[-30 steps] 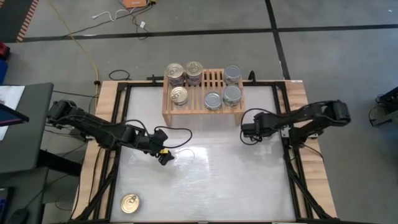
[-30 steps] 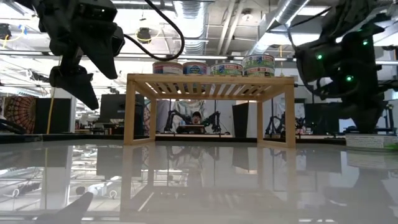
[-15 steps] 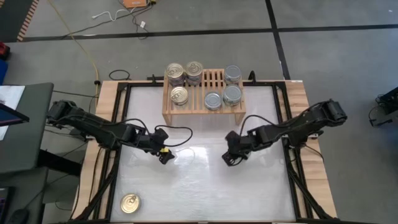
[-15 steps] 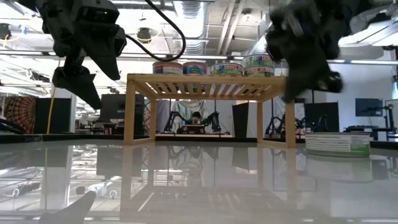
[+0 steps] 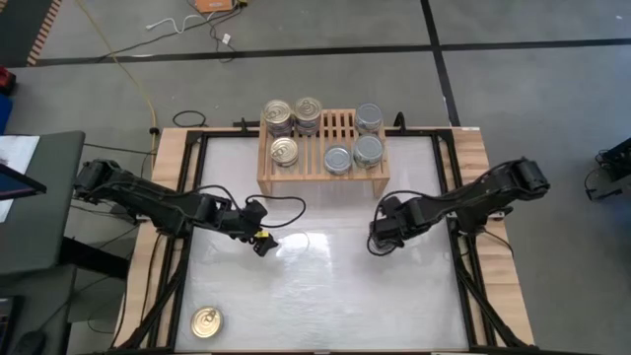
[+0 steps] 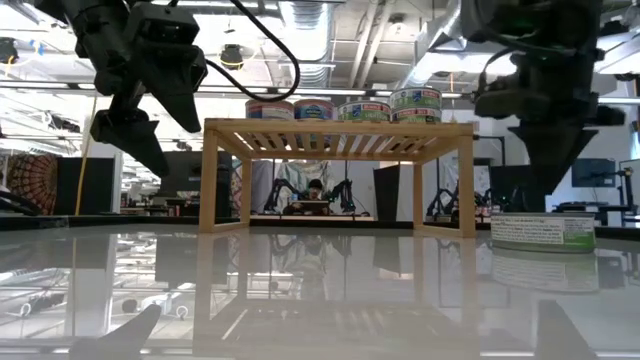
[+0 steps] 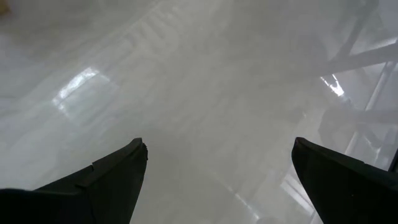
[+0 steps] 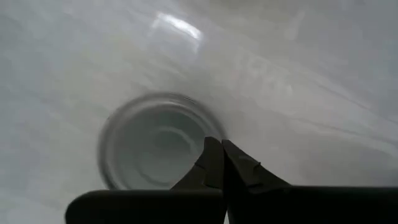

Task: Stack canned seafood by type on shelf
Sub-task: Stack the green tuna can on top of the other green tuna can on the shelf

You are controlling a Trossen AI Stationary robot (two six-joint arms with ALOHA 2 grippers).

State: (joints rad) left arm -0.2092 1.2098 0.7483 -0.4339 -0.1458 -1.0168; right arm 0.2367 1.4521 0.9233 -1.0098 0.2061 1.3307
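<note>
The shelf (image 5: 320, 166) stands at the table's far middle. On its slats sit gold-topped cans (image 5: 284, 151) toward its left end and silver-topped cans (image 5: 368, 150) toward its right. One gold-topped can (image 5: 205, 321) rests on the table at the near left. A silver can (image 8: 155, 140) stands on the table under my right gripper (image 8: 221, 149), which is shut and points down. In the low view this can (image 6: 543, 230) sits below the right gripper (image 6: 547, 195). The high view hides it beneath the right gripper (image 5: 383, 240). My left gripper (image 5: 263, 244) hangs open over bare table left of centre. My right gripper points down with its shut fingertips (image 8: 214, 155) over the silver can's top, near the rim (image 8: 205, 124). I cannot tell whether the tips touch the can. The can stands upright on the table.
The table's white glossy middle (image 5: 315, 286) lies bare between the two arms. Black frame rails (image 5: 463, 276) run along the table's left and right sides. Room shows under the shelf (image 6: 338, 128) between its legs.
My right gripper has swung from beside the shelf's right end toward the table's near edge and middle, then a little back toward the right. It has tipped to point more steeply down and stayed shut. The left arm has kept still.
</note>
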